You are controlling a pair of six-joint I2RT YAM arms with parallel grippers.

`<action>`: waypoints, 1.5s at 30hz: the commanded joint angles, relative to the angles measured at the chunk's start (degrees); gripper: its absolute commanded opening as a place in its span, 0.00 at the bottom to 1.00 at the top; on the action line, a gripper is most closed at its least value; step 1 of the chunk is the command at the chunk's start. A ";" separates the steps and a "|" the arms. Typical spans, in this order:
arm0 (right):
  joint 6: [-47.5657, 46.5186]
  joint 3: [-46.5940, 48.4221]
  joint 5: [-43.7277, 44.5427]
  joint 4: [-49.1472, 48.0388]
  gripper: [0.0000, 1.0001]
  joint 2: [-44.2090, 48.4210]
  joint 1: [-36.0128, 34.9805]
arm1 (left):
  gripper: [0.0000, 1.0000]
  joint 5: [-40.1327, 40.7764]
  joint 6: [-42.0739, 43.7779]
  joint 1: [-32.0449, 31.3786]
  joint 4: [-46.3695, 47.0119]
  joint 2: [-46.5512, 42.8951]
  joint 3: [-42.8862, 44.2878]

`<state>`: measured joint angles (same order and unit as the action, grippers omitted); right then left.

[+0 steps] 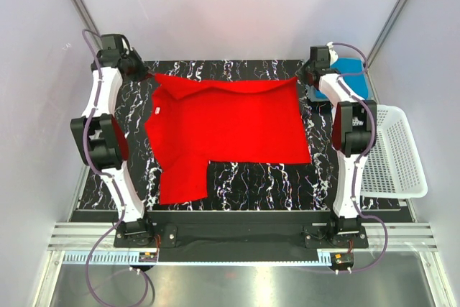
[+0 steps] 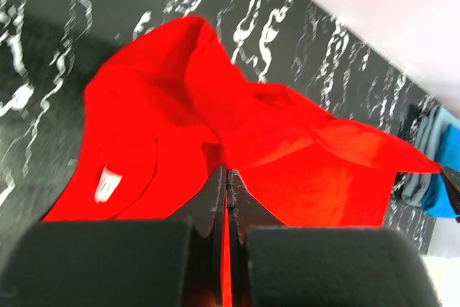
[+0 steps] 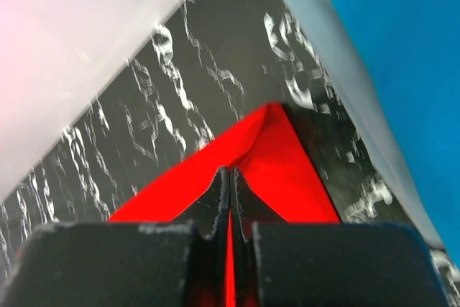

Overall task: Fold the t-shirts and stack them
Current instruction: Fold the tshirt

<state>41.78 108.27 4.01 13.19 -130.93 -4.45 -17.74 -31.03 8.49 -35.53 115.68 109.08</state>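
The bright red t-shirt point(image 1: 226, 124) lies spread across the black marbled table, one sleeve reaching toward the near left. My left gripper point(image 1: 146, 73) is shut on its far left corner; red cloth point(image 2: 180, 120) shows between the closed fingers, and a white label point(image 2: 108, 183) shows inside the collar. My right gripper point(image 1: 305, 75) is shut on the far right corner point(image 3: 269, 152). The bright blue t-shirt point(image 1: 352, 77) lies folded at the far right behind the right arm, on the grey-blue t-shirt point(image 2: 420, 152), which shows beneath it in the left wrist view.
A white plastic mesh basket point(image 1: 392, 152) sits on the table's right end. White walls close in the back and sides. The black marbled table point(image 1: 244, 177) shows bare at the near middle and right.
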 commanded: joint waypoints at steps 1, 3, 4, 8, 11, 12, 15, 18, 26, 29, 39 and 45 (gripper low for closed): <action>-1.08 -4.28 -1.55 -0.80 0.00 7.35 0.23 | 0.00 1.04 2.63 1.18 -5.95 -4.41 0.09; -1.70 -6.04 -1.46 -0.01 0.00 8.67 0.23 | 0.00 1.12 3.68 1.44 -7.79 -5.63 -1.05; -2.05 -6.49 -1.55 0.25 0.00 8.94 0.14 | 0.00 1.21 4.21 1.53 -8.32 -5.90 -1.41; -3.11 -8.86 -2.34 1.66 0.00 10.78 0.14 | 0.00 1.21 6.06 1.44 -10.52 -7.04 -4.83; -3.90 -10.88 -3.39 2.10 0.00 11.31 0.14 | 0.00 1.65 7.03 1.44 -10.18 -8.71 -9.83; -4.07 -11.23 -3.83 2.45 0.00 11.23 0.14 | 0.00 2.17 7.12 1.44 -9.57 -10.02 -12.72; -4.86 -12.55 -5.94 3.33 0.00 10.79 0.14 | 0.00 3.58 7.91 1.53 -8.77 -11.61 -17.21; -5.22 -15.18 -6.30 3.25 0.00 10.70 0.14 | 0.00 4.37 8.70 1.44 -8.86 -12.14 -20.12; -5.22 -16.77 -6.30 7.20 0.00 8.41 0.14 | 0.00 6.13 9.14 1.44 -8.24 -12.76 -24.70; -5.57 -17.21 -4.89 6.94 0.00 9.12 0.14 | 0.00 8.50 9.40 1.44 -8.59 -13.11 -24.62; -7.06 -14.75 -6.99 7.55 0.00 11.93 0.23 | 0.00 8.95 8.00 1.62 -12.45 -12.32 -15.66; -7.68 -16.07 -7.00 7.55 0.00 13.51 0.23 | 0.00 9.83 7.73 1.70 -14.39 -12.76 -13.45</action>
<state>35.48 91.39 -2.26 20.97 -122.37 -4.38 -9.76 -22.94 9.65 -48.29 105.65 93.69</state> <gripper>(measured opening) 0.010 0.009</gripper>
